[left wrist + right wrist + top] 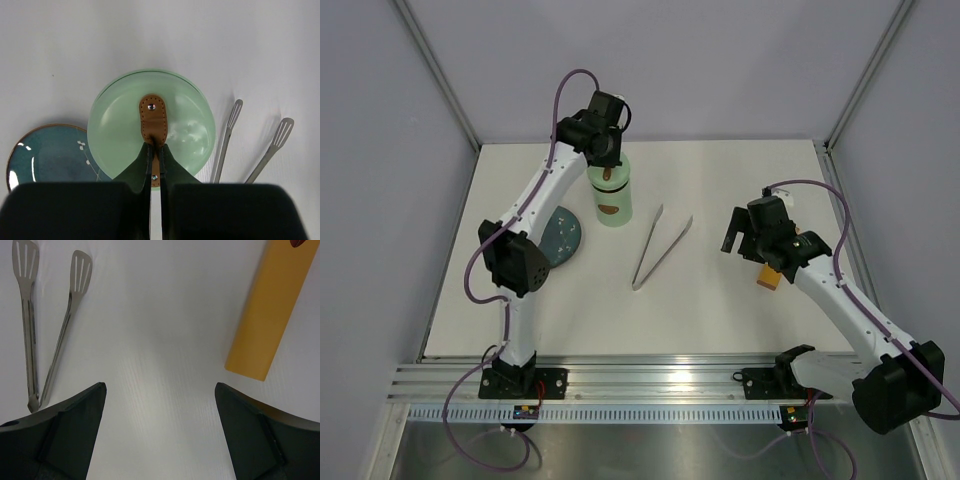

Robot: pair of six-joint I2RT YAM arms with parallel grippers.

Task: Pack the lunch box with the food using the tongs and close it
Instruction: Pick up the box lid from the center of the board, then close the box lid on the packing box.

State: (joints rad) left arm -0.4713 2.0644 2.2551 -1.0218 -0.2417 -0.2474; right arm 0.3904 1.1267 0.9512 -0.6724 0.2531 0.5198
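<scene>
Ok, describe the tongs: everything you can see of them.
The tongs are slim, shiny silver metal: two long arms joined at the near end in a narrow V, each ending in a flat slotted paddle at the far end. They lie flat and spread on the white table, just right of the lunch box and apart from it. Only the table touches them; nothing grips them.

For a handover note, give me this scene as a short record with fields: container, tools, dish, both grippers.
lunch box: pale mint-green cylindrical container, upright, round green lid on top
tongs: slim silver metal, lying flat right of the box
strip: flat, orange-yellow, right of the tongs
plate: dark blue, round, left of the box, no food on visible part
left gripper: shut on the lid's brown handle
right gripper: open, empty, over the table between tongs and strip
</scene>
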